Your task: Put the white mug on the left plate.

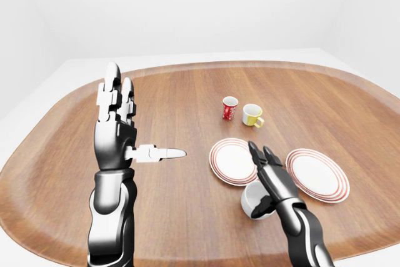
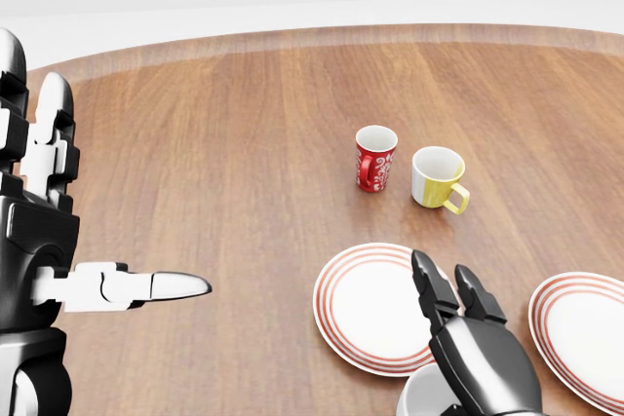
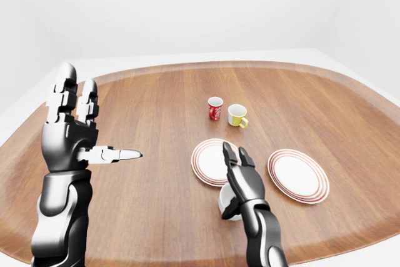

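Right fingers [image 1: 262, 159] splayed over white mug [image 1: 253, 199], left fingers [image 1: 117, 99] spread, empty.

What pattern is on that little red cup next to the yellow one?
The red cup carries white swirly markings and has a white inside; the head view shows it best.

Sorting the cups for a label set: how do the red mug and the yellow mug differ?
The red mug is red with a white pattern; the yellow mug is plain yellow. The red mug looks narrower, the yellow mug wider. The yellow mug's handle shows at its lower right; the red mug's is not clear. Both stand upright, with white insides.
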